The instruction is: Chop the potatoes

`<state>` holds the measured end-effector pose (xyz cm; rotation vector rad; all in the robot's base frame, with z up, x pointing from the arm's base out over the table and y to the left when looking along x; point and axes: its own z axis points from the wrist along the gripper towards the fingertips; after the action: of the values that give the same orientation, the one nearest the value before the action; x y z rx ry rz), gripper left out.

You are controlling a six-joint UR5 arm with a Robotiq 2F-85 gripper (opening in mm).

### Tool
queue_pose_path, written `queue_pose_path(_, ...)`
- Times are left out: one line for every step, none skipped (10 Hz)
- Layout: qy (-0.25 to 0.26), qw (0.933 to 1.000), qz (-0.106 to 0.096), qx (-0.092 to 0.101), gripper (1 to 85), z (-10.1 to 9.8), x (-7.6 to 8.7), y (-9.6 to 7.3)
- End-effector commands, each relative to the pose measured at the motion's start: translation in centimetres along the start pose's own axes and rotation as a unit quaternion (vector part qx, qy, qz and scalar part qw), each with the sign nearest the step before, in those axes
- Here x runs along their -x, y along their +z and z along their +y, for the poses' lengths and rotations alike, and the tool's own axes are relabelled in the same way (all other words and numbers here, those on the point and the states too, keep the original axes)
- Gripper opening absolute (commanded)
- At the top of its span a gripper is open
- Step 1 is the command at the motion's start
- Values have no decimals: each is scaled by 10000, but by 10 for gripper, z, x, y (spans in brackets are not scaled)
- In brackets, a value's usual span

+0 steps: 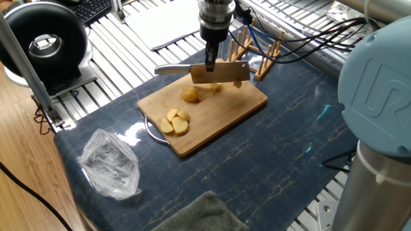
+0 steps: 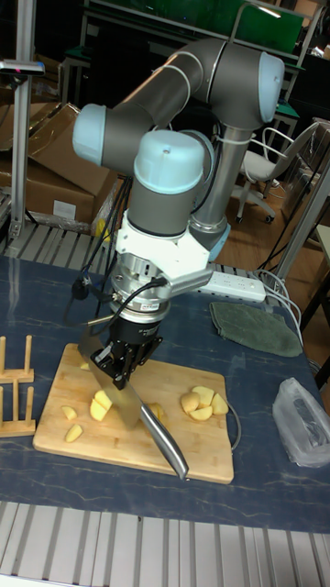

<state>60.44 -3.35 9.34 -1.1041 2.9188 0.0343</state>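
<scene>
One big silver chopping knife is pinched by its top edge in the robot's black fingers, hanging flat-side-out just above a round pale-yellow potato piece, ready to chop down. More yellow potato slices sit near the edge of the bamboo cutting board. There is open room on the dark blue tabletop, but a wooden rack stands close behind the knife.

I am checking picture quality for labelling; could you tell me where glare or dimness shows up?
Fixed view: bright and sharp, with white glare on the glossy mat beside the board and the plastic bag. Tall fixed view: the background is dim, though the knife and potatoes are clear.
</scene>
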Motion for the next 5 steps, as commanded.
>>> queue_pose_path(154,9998,103,38,10,5,3,-8)
queue_pose_path(193,9997,160,5,10,5,1,-7)
queue_pose_path(216,9996,161,16,10,6,2,-7)
queue_pose_path(308,9994,179,40,10,7,2,-8)
queue_pose_path(340,9990,285,-42,10,3,-4,-8)
